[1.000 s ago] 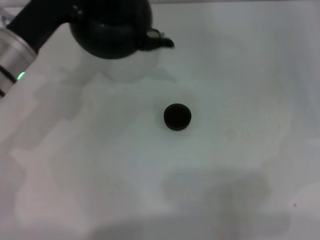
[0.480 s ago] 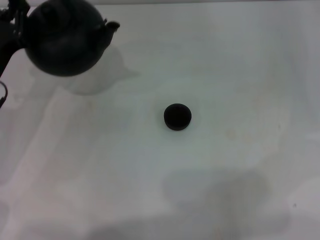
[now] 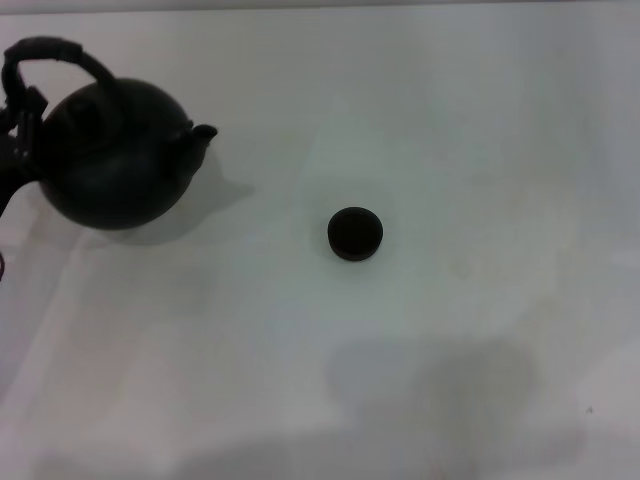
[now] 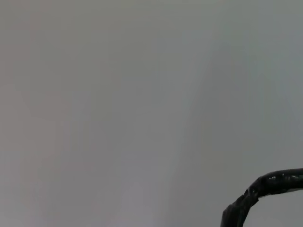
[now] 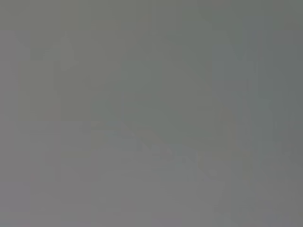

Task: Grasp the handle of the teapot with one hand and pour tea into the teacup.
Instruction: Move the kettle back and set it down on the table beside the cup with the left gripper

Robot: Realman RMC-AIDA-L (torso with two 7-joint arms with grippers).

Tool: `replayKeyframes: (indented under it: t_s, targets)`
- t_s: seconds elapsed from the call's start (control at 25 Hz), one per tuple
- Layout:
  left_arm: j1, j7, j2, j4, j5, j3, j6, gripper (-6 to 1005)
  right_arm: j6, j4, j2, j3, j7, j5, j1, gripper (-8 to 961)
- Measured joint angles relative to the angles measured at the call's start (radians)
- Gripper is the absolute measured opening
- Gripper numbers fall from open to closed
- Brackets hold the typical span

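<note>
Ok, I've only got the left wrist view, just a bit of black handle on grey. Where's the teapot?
Observer: In the head view the teapot is upright at the far left of the table, with the handle arched above it.
Operator: And the spout?
Observer: The spout points right, toward the teacup, which stands well apart mid-table.
Operator: Which arm has it?
Observer: The left gripper is at the handle's left end, at the picture's edge. The right arm is nowhere in view.

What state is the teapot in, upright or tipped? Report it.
Upright: the teapot sits level, spout sideways toward the teacup, handle arching above.
</note>
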Motion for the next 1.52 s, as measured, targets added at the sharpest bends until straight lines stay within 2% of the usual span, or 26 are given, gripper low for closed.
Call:
replayKeyframes:
  t_s: [0.48, 1.04, 1.52]
  targets:
    - [0.012, -0.012, 0.005, -0.047, -0.001, -0.015, -0.020, 116, 0.006, 0.002, -0.004, 0.019, -0.015, 0.000, 0.009, 855]
    - [-0.004, -0.002, 0.010, -0.085, 0.002, -0.004, -0.009, 119, 0.007, 0.005, 0.003, 0.019, -0.016, 0.000, 0.010, 855]
    - [-0.013, 0.048, 0.011, -0.087, 0.007, 0.039, 0.007, 121, 0.007, 0.008, 0.007, 0.019, -0.016, 0.000, 0.004, 855]
